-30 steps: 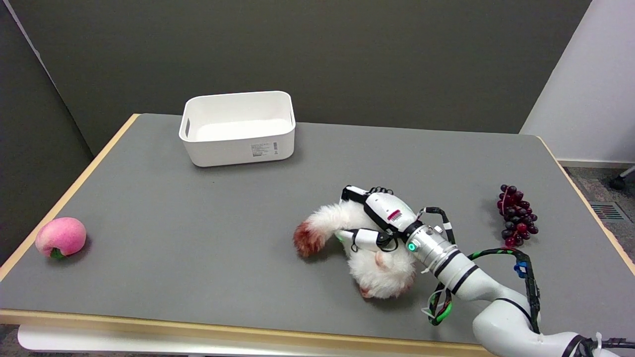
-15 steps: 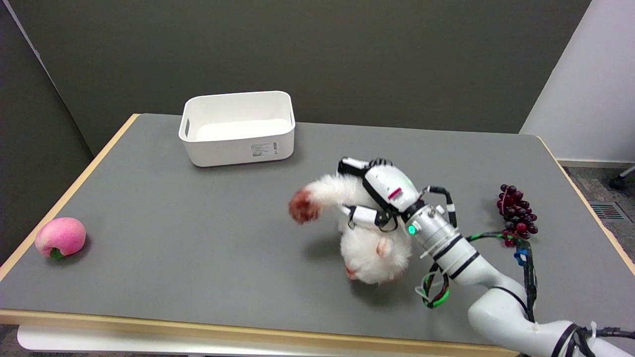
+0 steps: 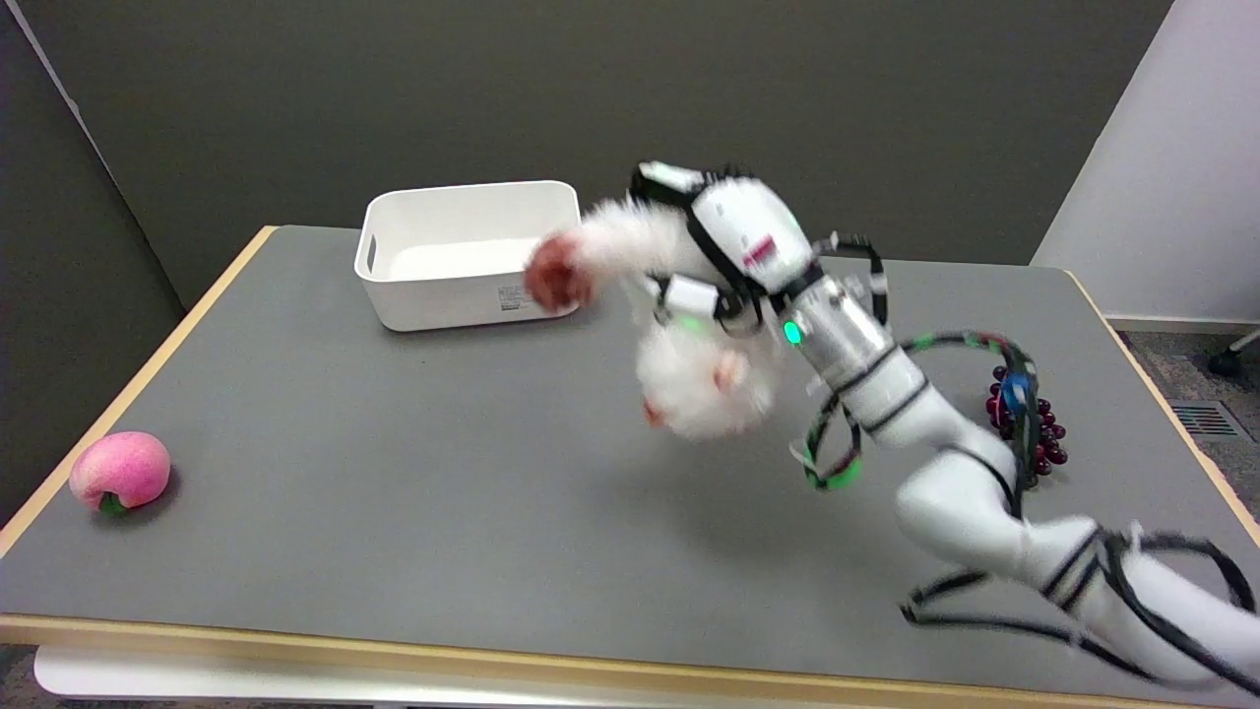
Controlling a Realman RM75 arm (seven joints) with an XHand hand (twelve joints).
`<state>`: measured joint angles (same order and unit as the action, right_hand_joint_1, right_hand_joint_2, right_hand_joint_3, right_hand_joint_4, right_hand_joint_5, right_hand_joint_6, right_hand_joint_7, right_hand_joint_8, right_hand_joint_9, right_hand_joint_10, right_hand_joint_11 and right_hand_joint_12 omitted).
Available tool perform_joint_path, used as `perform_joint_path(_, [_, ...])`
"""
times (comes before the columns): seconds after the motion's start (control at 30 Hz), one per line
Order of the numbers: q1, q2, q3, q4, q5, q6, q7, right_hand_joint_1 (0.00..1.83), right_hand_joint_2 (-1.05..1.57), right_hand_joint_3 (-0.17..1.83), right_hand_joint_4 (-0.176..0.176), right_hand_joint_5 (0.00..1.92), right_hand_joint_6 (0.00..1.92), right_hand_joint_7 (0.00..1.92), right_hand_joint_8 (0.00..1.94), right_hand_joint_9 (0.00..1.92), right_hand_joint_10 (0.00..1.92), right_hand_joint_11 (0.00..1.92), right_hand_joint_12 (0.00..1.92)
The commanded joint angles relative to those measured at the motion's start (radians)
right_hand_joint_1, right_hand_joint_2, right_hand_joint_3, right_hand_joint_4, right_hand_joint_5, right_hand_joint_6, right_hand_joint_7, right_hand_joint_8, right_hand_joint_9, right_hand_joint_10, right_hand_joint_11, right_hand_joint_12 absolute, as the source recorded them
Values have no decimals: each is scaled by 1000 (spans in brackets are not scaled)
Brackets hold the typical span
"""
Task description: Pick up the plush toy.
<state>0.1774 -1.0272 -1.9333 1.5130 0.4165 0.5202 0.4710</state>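
While its fingers (image 3: 681,295) wrap around a white plush toy (image 3: 689,379), the robot's right hand (image 3: 733,236) holds the toy in the air at the upper centre of the frame, well above the grey desk (image 3: 413,473). The fingers are clenched on the toy's fluffy body; a furry limb with a reddish-brown tip sticks out to the left, crossing in front of the right end of the white bin (image 3: 463,251), while the rounder part of the toy hangs below the hand. Motion blur softens the toy and the arm. A faint shadow lies on the desk beneath the toy. The white arm (image 3: 945,473), trailing black and green cables, slants down from the hand to the lower right corner of the frame. Partly hidden behind the arm at the right of the frame, a bunch of dark red grapes (image 3: 1045,433) lies on the desk. A pink peach (image 3: 120,471) sits near the desk's left edge, well apart from everything else.
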Motion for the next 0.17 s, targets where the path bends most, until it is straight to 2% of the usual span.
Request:
perform_joint_path(0.03, [699, -143, -306, -419, -4, -151, 1, 1327, 996, 582, -128, 534, 1624, 722, 1509, 792, 1660, 999, 1921])
perform_joint_path(0.13, [793, -226, -348, -587, -4, -140, 1, 1327, 1024, 505, -124, 543, 1589, 729, 1471, 795, 1628, 988, 1921])
perform_joint_path(0.17, [820, -250, -358, -657, -4, -137, 1, 1328, 1008, 544, -126, 541, 1604, 728, 1485, 797, 1640, 992, 1921])
